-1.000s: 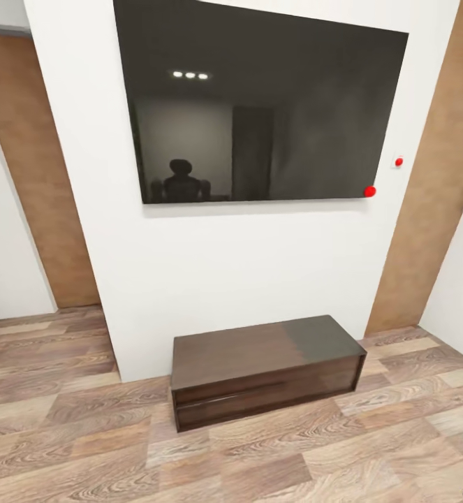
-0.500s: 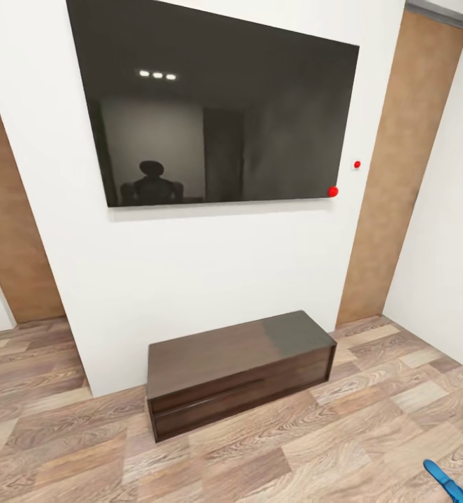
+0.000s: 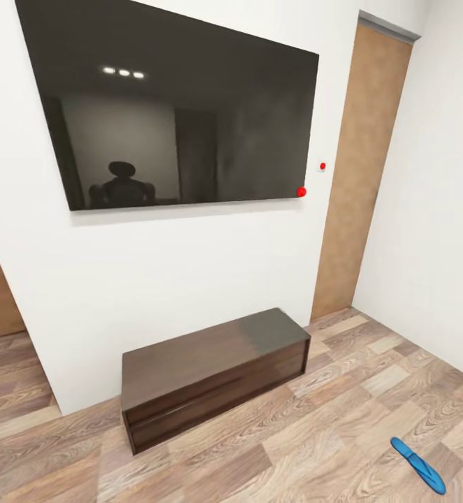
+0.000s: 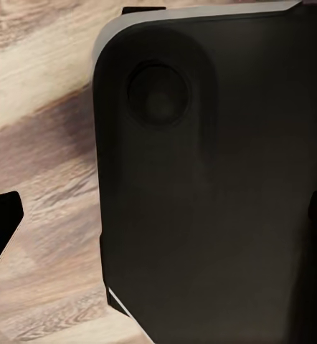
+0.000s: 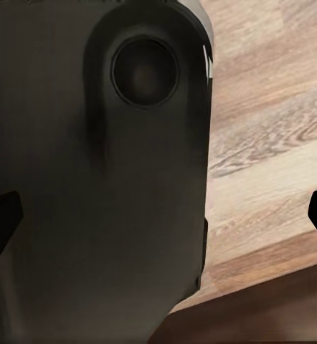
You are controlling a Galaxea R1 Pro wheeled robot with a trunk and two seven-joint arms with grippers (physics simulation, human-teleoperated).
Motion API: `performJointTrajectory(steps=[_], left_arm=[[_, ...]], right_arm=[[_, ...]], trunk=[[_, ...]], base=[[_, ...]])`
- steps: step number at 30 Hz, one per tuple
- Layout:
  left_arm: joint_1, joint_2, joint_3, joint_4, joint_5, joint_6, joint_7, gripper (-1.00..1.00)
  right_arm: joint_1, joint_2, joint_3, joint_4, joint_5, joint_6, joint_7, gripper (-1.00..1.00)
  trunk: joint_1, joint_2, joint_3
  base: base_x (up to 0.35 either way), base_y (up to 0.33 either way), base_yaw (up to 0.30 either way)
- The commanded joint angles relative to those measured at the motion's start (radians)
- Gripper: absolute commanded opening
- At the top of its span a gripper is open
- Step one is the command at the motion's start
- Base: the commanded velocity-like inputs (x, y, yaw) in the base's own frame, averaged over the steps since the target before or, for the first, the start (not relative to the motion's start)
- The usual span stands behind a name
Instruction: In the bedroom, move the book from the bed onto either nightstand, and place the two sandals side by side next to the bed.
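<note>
While we face the TV cabinet (image 3: pixel 214 367), we risk overrunning the sandal (image 3: pixel 417 464); the fingers of both grippers are open.

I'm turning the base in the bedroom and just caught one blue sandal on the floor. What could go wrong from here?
1. The sandal lies flat at the head view's lower right edge; rolling closer could run the base over it or push it away.
2. The low dark cabinet against the wall stands close ahead; a wide swing might clip it.
3. It could be mistaken for a nightstand.
</note>
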Motion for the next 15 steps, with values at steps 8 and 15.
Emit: performJointTrajectory(steps=[8,15], left_arm=[[0.0,0.0,0.0,0.0,0.0,0.0,0.0,1.0],[0.0,0.0,0.0,0.0,0.0,0.0,-0.001,1.0]], right_arm=[[0.0,0.0,0.001,-0.001,0.0,0.0,0.0,1.0],[0.0,0.001,0.002,-0.001,0.0,0.0,0.0,1.0]], trunk=[[0.0,0.0,0.0],[0.0,0.0,0.0]], base=[[0.0,0.0,-0.253],[0.0,0.0,-0.259]])
